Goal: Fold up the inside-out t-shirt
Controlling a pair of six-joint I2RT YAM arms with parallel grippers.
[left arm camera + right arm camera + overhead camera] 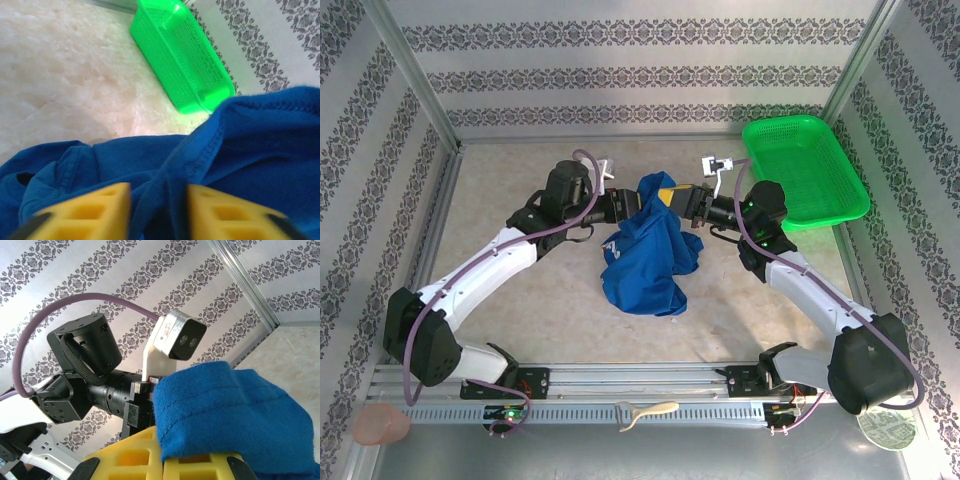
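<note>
Top cam overhead, wrist cams close; all share t-shirt (pixel 645 255).

**T-shirt** (pixel 645 255): one item, royal blue, soft cloth with a white print, heavily wrinkled.

**Pose:** bunched up, not spread flat. In the top view its narrow upper end is raised just above the centre of the frame. The rest falls in loose folds to a wider crumpled mass slightly below centre.

**Left wrist view:** t-shirt (pixel 260 150) across the lower half, with a stitched hem running diagonally.

**Right wrist view:** t-shirt (pixel 225 410) as a thick rounded fold at lower right.
</note>
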